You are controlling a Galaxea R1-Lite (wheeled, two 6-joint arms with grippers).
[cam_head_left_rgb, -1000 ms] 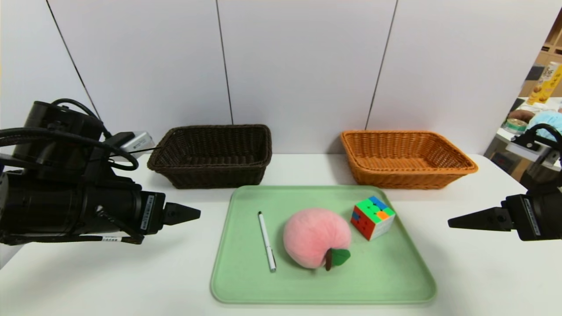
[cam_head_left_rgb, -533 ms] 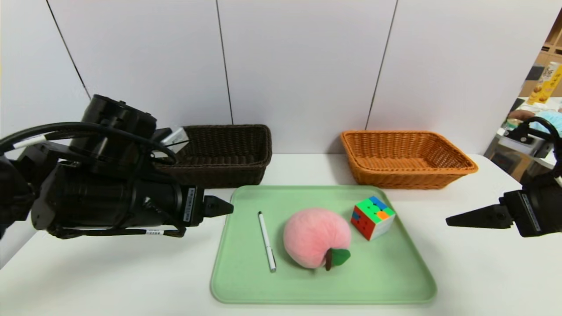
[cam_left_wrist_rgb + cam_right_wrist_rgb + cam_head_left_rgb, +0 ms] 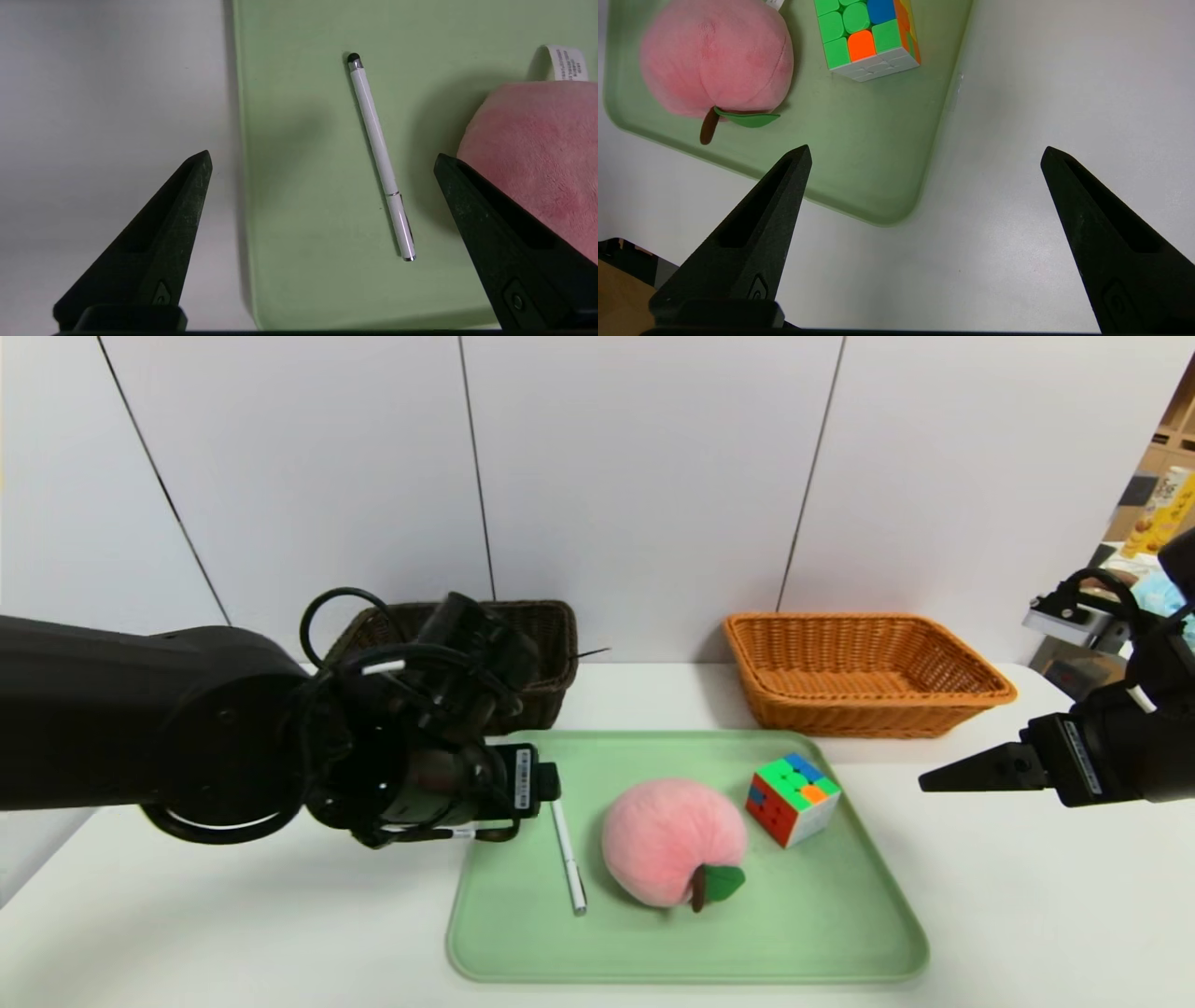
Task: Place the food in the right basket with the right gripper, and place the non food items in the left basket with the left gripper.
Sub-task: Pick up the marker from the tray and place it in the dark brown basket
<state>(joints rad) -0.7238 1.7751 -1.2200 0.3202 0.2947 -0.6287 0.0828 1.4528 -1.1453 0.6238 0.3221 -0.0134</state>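
Your left tool (image 3: 322, 158) hangs wide over the tray's (image 3: 840, 933) left side, straddling the pen (image 3: 380, 156) beside the peach (image 3: 672, 840), lined up to pinch it, while the right tool (image 3: 924, 154) waits wide off the tray's right.

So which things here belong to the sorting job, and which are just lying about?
Belongs to the job:
- plush peach
- white pen
- puzzle cube
- dark brown basket
- orange basket
- left gripper, open above the pen
- right gripper, open

Just there:
- green tray
- white table
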